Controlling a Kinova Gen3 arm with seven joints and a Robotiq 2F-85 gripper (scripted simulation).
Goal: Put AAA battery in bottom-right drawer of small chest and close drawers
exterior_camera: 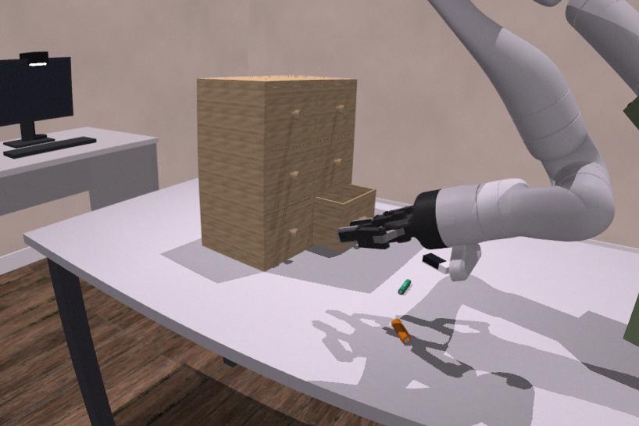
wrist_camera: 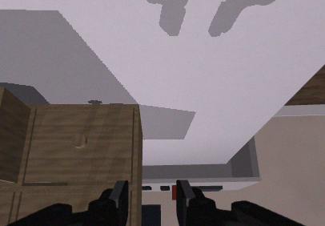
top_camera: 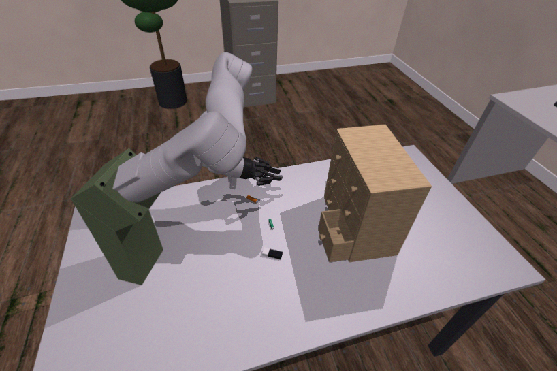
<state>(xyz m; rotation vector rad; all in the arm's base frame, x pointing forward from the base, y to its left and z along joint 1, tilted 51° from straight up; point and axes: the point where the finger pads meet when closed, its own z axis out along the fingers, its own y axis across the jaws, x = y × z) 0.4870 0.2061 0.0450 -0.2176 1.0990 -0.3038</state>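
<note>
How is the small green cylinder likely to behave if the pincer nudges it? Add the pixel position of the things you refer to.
The green cylinder [top_camera: 270,223] [exterior_camera: 405,286] would probably roll sideways, being round and lying on its side. It looks rigid, so a squeeze should hardly deform it. Its smooth-looking, curved surface might slip from an off-centre grip.
</note>
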